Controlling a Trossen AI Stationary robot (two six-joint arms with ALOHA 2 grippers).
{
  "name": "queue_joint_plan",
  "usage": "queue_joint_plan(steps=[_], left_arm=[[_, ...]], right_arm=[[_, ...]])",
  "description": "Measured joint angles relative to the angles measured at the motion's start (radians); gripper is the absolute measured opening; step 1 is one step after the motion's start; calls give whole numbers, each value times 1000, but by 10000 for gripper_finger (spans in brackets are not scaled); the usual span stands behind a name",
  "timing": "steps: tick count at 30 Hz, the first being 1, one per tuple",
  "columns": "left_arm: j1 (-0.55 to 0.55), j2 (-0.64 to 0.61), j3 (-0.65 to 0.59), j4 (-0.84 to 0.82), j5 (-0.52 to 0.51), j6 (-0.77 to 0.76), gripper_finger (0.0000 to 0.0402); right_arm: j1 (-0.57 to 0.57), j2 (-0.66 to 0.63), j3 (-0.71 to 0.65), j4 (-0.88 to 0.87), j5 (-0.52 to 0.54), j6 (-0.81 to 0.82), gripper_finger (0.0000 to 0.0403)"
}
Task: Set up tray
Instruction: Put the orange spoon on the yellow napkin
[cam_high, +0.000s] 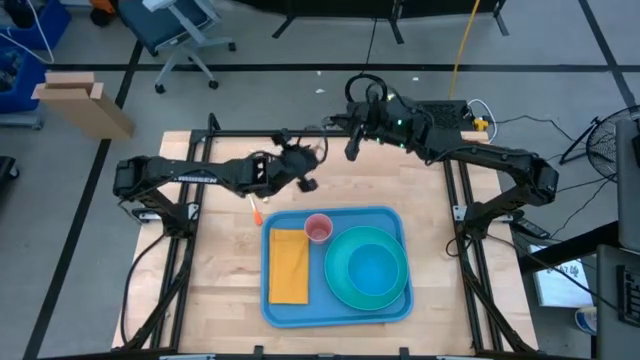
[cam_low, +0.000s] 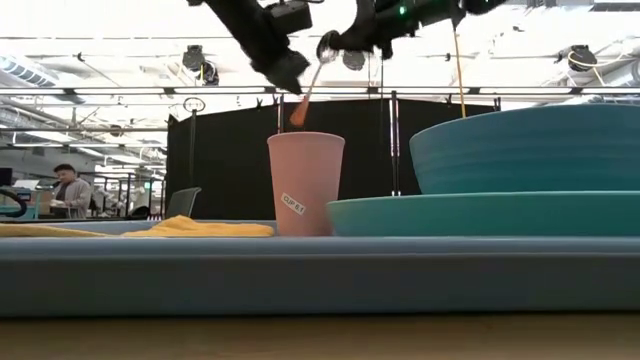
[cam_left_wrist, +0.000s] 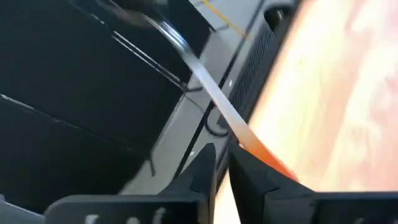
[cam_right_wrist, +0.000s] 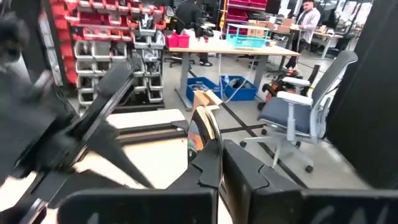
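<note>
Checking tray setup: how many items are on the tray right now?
4. On the tray: napkin at left, cup at the far edge, bowl at right; the low view shows a plate under it.

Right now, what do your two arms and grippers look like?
Both arms are dark and slender-jointed. The left arm carries white lettering along its link; the right arm shows a small green light near its wrist. Each gripper has two dark wedge-shaped fingers.

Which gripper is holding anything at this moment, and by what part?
Only the right gripper holds a spoon, at the metal bowl end, above the pink cup.
</note>
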Motion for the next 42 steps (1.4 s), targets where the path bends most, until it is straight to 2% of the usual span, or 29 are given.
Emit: queue_joint_plan(steps=[4,8,12,14,19,22,27,30,34,36,39,42], left_arm=[[-65,-81,0,-251,21,-91,67],[-112,-200,-59,-402,83,-211,63],[-145,-405,-276,-329,83,-264,30],[-153,-528,-401,-223,84,-284,9],[-155,-787,-660,-1,121,-289,13],[-154,-889,-747,69,130,-283,10],[-154,-984,-816,72,134,-277,7],[-154,-998,-822,69,136,-261,17],[-154,-1001,-822,71,128,-252,18],[-154,-1001,-822,69,128,-249,12],[-154,-1002,-822,70,128,-250,3],[-154,-1002,-822,69,128,-254,8]], right_arm=[[-20,-3,97,-99,-24,42,1],[-38,-2,162,-183,-123,54,1],[-50,14,200,-187,-235,103,1],[-51,31,221,-199,-292,129,1],[10,83,296,-216,-336,201,0],[77,98,296,-248,-336,245,0],[213,112,290,-268,-319,287,0],[310,142,287,-266,-240,315,0],[435,203,286,-266,-51,318,0],[484,237,286,-260,8,315,0],[526,304,286,-237,31,314,0],[539,375,286,-184,-28,333,0]])
